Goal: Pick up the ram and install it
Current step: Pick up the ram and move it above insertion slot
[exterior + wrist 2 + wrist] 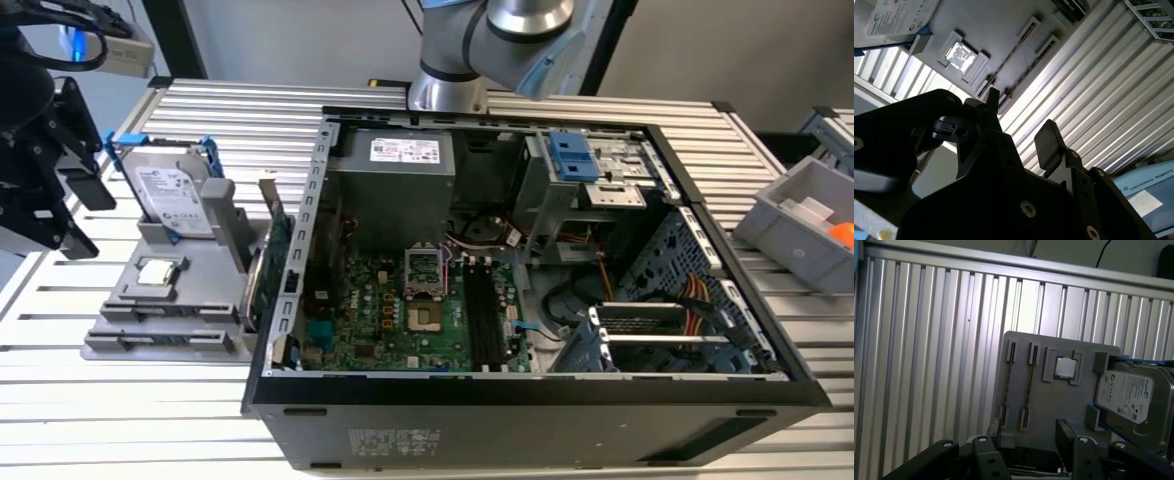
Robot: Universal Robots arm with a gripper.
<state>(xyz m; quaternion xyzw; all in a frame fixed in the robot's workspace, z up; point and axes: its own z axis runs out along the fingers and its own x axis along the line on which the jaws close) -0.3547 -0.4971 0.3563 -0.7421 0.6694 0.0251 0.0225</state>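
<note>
Gripper hovers over the near end of the gray holder, jaws spread with nothing between them. The ram stands on edge in the holder's slots. It looks like one of two thin sticks, though edge-on that's hard to confirm, and the other stick is just beside it. CPU and hard drive sit on the same holder, on the ram's other side. The ram's long axis runs along the holder, pointing away from the jaws, thin edge up. The step in hand looks like the reach for the pick. To do it well: centre over the ram's mid-length, keep the jaws flat to its broad faces, come down straight and stay clear of the other stick. The holder rests on the tabletop beside the PC case.
</note>
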